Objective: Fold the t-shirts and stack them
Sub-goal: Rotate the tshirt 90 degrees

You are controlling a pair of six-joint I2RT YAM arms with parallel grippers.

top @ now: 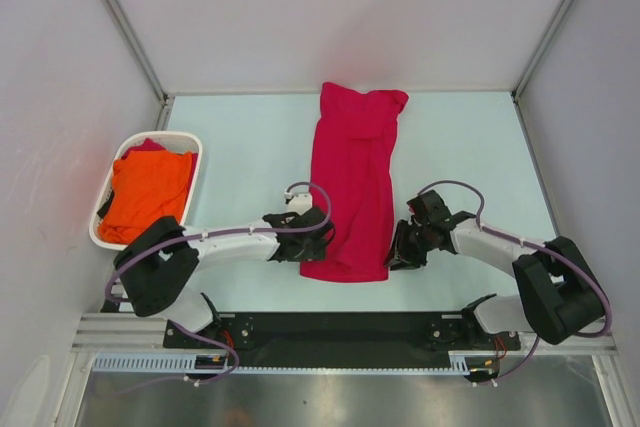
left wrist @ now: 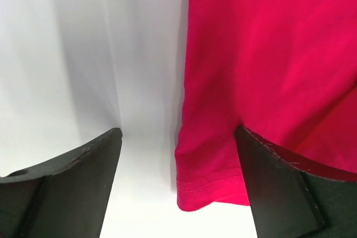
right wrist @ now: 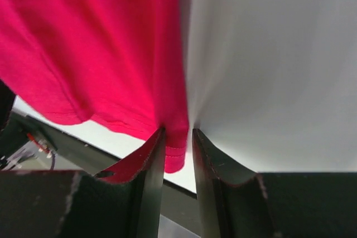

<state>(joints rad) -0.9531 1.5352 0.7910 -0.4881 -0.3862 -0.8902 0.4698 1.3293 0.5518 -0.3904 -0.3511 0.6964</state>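
The crimson t-shirt (top: 355, 177) lies lengthwise on the table as a long narrow strip, hem toward me. My left gripper (top: 322, 244) is open at the hem's left corner. In the left wrist view the gripper (left wrist: 178, 132) straddles that corner of the shirt (left wrist: 268, 54), one finger (left wrist: 290, 188) over the cloth and the other on bare table. My right gripper (top: 398, 250) is at the hem's right corner. The right wrist view shows this gripper (right wrist: 177, 132) slightly open, with the shirt's (right wrist: 95, 43) corner between the tips. The orange t-shirt (top: 148, 192) lies bunched in the basket.
A white oval basket (top: 196, 177) stands at the table's left edge, with a bit of dark red cloth under the orange shirt. A black rail (top: 340, 332) runs along the near edge, just in front of the hem. White walls close the table on three sides.
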